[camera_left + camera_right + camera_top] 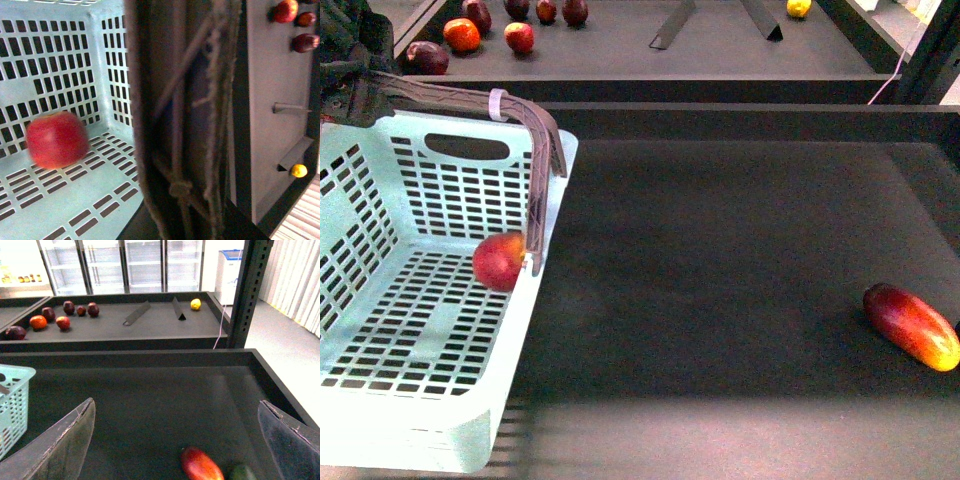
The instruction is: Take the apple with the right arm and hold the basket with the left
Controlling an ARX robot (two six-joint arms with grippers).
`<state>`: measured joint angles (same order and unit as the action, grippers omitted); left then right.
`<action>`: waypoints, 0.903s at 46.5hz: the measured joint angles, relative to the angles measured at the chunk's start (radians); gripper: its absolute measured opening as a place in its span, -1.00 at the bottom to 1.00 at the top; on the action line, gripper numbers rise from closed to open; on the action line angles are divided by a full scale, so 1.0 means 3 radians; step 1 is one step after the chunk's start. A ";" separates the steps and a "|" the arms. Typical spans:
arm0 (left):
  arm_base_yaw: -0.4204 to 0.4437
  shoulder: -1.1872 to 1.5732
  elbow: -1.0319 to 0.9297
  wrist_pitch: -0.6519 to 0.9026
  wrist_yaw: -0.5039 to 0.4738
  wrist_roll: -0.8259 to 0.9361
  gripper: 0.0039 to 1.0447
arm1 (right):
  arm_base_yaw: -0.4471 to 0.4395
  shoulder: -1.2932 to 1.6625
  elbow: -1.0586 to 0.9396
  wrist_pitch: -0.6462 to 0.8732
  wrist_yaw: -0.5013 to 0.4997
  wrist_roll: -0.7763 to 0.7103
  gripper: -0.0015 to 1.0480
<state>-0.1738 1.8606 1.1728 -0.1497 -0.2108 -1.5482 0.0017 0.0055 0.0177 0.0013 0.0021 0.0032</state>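
The pale mint-blue basket (380, 400) stands at the left of the dark tray. The red apple (498, 261) lies inside it against its right wall, just behind the brown lattice handle (535, 130). My left gripper (345, 90) is shut on the handle at the top left. In the left wrist view the handle (185, 125) fills the middle, with the apple (56, 139) on the basket floor (65, 200). My right gripper (176, 405) is open and empty above the tray, far from the apple; it is out of the front view. The basket's corner (12, 400) shows in the right wrist view.
An elongated red-to-yellow fruit (912, 326) lies at the tray's right and shows below my right gripper (201, 465), next to a green object (243, 473). A back tray holds several red and maroon fruits (462, 34) and a yellow one (799, 8). A black upright post (247, 295) stands at the right.
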 joint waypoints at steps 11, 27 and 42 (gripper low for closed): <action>0.0043 -0.0019 -0.0203 0.0047 0.0123 -0.0039 -0.88 | 0.0000 -0.0003 0.0000 0.0000 0.0000 0.0000 0.83; 0.0038 -0.0071 -0.0460 -0.0219 0.0267 -0.0140 -0.25 | 0.0000 -0.0003 0.0000 0.0000 0.0003 0.0000 0.83; -0.0116 -0.0303 -0.0248 -0.0949 0.0140 -0.0135 0.66 | 0.0000 -0.0003 0.0000 0.0000 0.0000 0.0000 0.83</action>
<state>-0.2085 1.7699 1.0985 -0.4343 -0.1688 -1.5887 0.0017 0.0048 0.0177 0.0013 0.0021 0.0032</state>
